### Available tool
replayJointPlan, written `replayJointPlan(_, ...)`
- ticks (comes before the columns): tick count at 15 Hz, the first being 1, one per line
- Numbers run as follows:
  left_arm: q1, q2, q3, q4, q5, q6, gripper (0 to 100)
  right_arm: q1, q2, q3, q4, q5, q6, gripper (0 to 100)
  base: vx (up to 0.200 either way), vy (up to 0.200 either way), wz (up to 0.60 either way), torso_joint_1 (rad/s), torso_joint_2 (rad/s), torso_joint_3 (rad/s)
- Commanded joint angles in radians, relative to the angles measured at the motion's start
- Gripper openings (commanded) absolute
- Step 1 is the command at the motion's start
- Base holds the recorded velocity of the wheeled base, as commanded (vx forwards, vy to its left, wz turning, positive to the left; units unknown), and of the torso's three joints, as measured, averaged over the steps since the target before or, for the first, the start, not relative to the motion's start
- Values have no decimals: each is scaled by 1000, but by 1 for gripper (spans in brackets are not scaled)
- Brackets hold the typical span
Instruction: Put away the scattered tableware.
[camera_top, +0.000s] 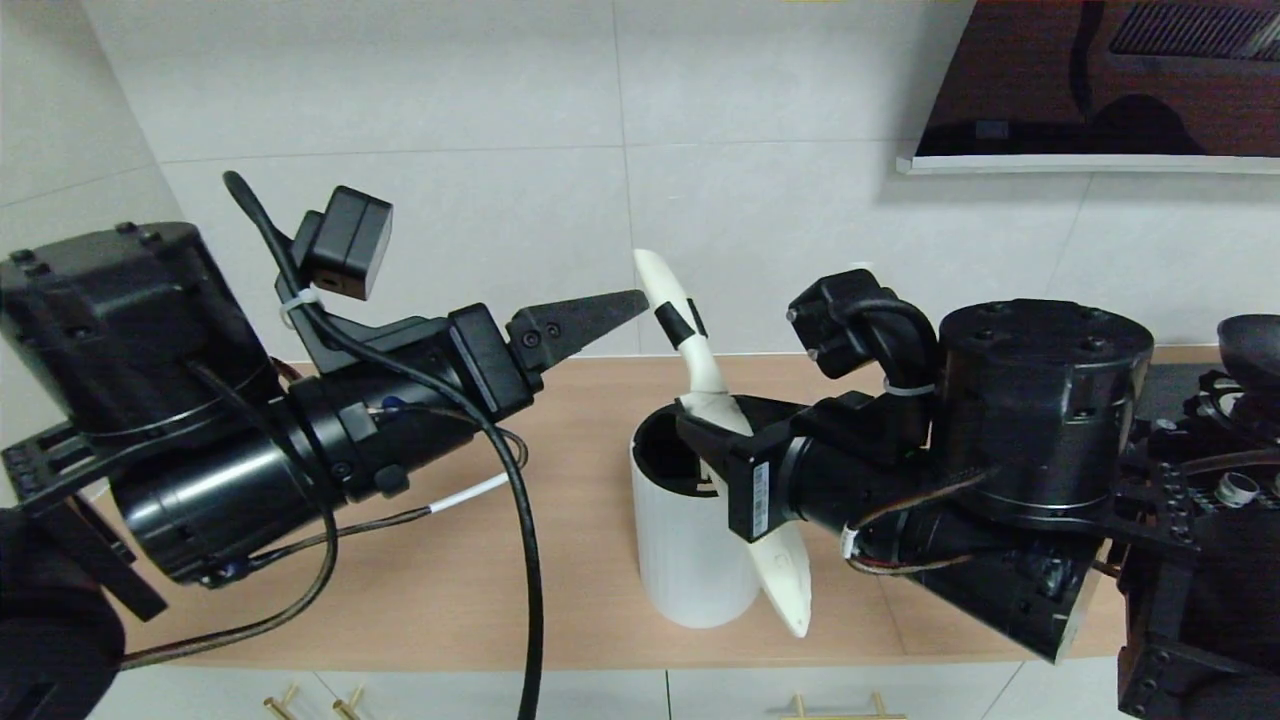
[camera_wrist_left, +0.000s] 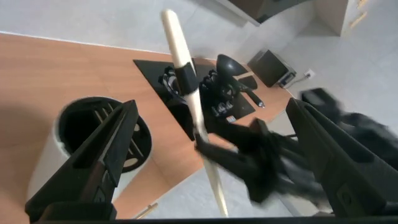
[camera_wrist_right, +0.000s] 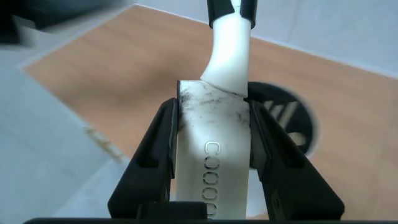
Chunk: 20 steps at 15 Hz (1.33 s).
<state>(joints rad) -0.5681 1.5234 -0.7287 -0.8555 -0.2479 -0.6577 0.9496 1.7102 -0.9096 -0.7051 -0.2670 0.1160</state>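
A white spatula (camera_top: 690, 340) with a black band on its handle is held tilted, handle end up toward the wall, and my right gripper (camera_top: 715, 420) is shut on its wide part (camera_wrist_right: 214, 130). The blade end hangs by the near right side of a white cylindrical holder (camera_top: 690, 560) with a dark divided opening (camera_wrist_left: 93, 127), which stands upright on the wooden counter (camera_top: 450, 580). My left gripper (camera_top: 600, 315) hovers open just left of the spatula handle (camera_wrist_left: 186, 81), nothing between its fingers (camera_wrist_left: 93, 162). I cannot tell whether the spatula touches the holder.
A black cooktop (camera_wrist_left: 161, 74) with a dark pan (camera_wrist_left: 227, 62) lies on the counter to the right. A dark range hood (camera_top: 1100, 80) hangs on the tiled wall above it. The counter's front edge runs just below the holder, with cabinet handles (camera_top: 280, 705) beneath.
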Motion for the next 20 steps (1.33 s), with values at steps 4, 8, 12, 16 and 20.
replayJointPlan(4,-18,61,25,-59,1,0,100,61,-1,20,-2,0,4,0,0,0,0,0,0,0)
replayJointPlan(8,-27,90,38,-114,6,1,100,81,5,32,-5,0,4,0,0,0,0,0,0,0)
replayJointPlan(12,-41,95,45,-115,6,1,100,95,12,37,-8,2,13,0,0,0,0,0,0,0)
replayJointPlan(16,-46,103,51,-137,6,3,100,107,17,44,-10,3,21,0,0,0,0,0,0,0)
replayJointPlan(20,-52,109,52,-142,10,4,100,115,25,44,-11,3,27,0,0,0,0,0,0,0)
